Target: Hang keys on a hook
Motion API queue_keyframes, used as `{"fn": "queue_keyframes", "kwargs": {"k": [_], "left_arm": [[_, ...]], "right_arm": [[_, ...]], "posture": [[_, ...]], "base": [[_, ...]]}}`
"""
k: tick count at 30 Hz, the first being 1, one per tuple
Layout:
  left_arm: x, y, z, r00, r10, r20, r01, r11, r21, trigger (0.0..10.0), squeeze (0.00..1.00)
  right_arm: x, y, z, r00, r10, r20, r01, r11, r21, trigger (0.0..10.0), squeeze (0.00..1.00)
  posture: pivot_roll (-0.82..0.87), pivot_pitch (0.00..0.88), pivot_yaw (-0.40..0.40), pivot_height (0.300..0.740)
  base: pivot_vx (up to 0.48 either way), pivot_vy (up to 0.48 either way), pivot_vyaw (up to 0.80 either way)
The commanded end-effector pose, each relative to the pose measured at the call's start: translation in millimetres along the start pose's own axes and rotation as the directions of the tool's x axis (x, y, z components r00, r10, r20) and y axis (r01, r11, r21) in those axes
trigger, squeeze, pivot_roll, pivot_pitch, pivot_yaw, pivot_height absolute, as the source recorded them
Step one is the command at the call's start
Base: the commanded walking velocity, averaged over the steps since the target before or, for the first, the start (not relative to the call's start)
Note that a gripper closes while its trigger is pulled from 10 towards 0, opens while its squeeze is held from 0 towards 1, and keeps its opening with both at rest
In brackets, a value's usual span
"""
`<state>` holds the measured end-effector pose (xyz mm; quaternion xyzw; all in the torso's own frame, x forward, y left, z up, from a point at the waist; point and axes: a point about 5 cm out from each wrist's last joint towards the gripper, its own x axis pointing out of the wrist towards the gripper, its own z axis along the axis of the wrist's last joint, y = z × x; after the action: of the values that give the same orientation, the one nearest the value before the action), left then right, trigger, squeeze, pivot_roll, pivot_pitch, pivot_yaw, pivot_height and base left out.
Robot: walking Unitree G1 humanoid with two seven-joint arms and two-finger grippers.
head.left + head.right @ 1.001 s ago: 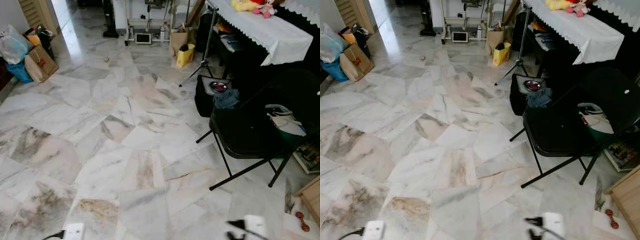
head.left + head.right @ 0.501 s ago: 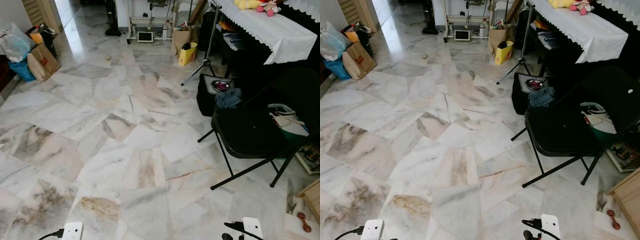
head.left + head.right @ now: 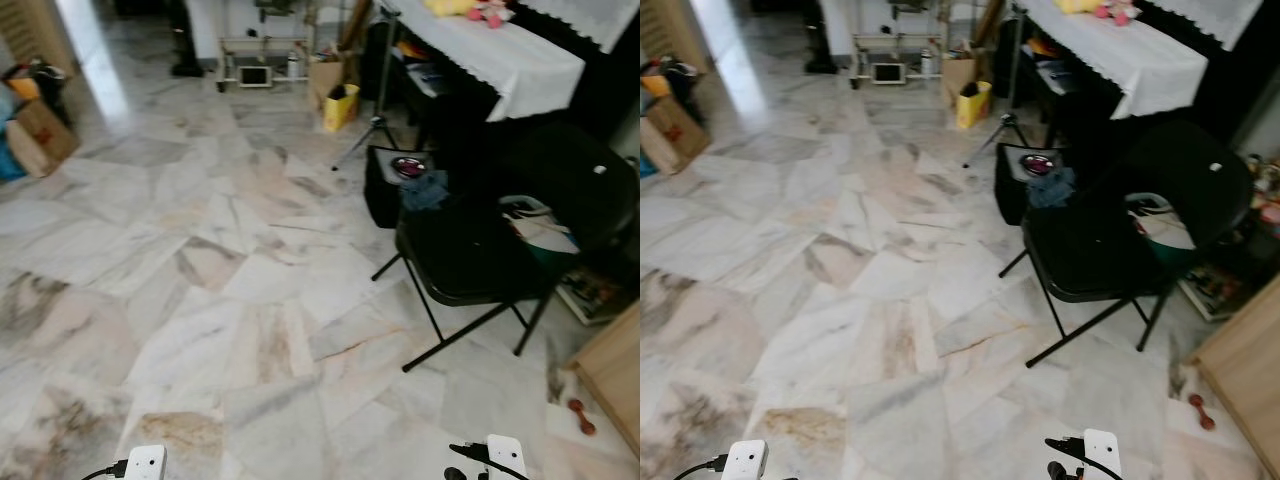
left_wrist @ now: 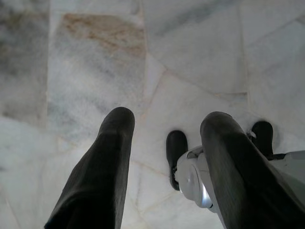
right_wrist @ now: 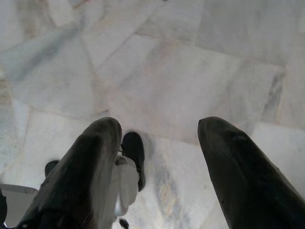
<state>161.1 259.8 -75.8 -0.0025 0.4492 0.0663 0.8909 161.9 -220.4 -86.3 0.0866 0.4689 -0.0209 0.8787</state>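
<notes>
I see no keys and no hook in these frames. In the left wrist view my left gripper (image 4: 164, 126) hangs open over the marble floor (image 4: 190, 52), with nothing between its black fingers (image 4: 102, 162). In the right wrist view my right gripper (image 5: 162, 131) is open too, empty, and points down at the floor tiles (image 5: 190, 81). The white wrist housings of both arms (image 3: 145, 462) (image 3: 505, 455) peek in at the bottom edge of the head views.
A black folding chair (image 3: 470, 255) stands to the right, with a black bag and bowl (image 3: 395, 180) behind it. A white-clothed table (image 3: 500, 60) runs along the right. Paper bags (image 3: 335, 95) and a rack stand at the back, wooden furniture (image 3: 610, 370) at the right. Open marble floor (image 3: 200, 250) spreads left.
The whole picture has shifted left and blurred, so the camera has turned to the right. Both arms still hang low and open.
</notes>
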Motion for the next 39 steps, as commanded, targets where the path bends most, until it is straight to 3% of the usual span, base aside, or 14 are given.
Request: {"fn": "queue_keyframes", "kwargs": {"k": [1,10,14,19,31,39], "left_arm": [[-1.2,1.8,-6,1.000,0.004,-0.031,-0.004,1.000,0.012,10.0,0.00],[-1.4,1.3,-7,0.999,-0.002,-0.032,0.002,1.000,0.000,10.0,0.00],[-1.1,2.2,-4,1.000,0.006,-0.029,-0.002,0.993,0.116,10.0,0.00],[-1.3,1.4,-6,0.999,0.005,-0.032,-0.003,0.998,0.066,10.0,0.00],[-1.4,1.6,-5,0.999,-0.008,-0.032,0.011,0.995,0.098,10.0,0.00],[-2.9,12.3,-2,0.999,0.013,-0.031,-0.008,0.989,0.146,10.0,0.00]], "right_arm": [[-0.6,-2.1,-1,1.000,-0.006,-0.010,0.006,1.000,0.000,10.0,0.00],[-0.6,-1.9,-1,1.000,0.001,-0.018,-0.001,1.000,-0.014,10.0,0.00],[-0.8,-2.4,-2,1.000,-0.004,-0.020,0.003,1.000,-0.019,10.0,0.00],[-0.9,-2.6,-3,1.000,-0.006,-0.021,0.006,1.000,-0.012,10.0,0.00],[-0.5,-0.2,-4,1.000,-0.008,-0.013,0.008,1.000,0.016,10.0,0.00],[2.8,13.0,-7,1.000,-0.002,-0.008,0.002,0.998,0.059,10.0,0.00]], "posture": [[0.18,0.015,-0.041,0.740],[0.18,0.004,-0.046,0.740],[0.17,0.000,-0.046,0.740],[0.17,0.000,-0.045,0.740],[0.19,0.000,-0.023,0.740],[0.17,0.000,0.042,0.740]], "base": [[0.000,0.000,-0.78],[0.000,0.000,-0.78],[0.000,-0.360,-0.77],[0.000,-0.261,-0.76],[0.000,0.000,-0.75],[0.000,0.000,-0.75]]}}
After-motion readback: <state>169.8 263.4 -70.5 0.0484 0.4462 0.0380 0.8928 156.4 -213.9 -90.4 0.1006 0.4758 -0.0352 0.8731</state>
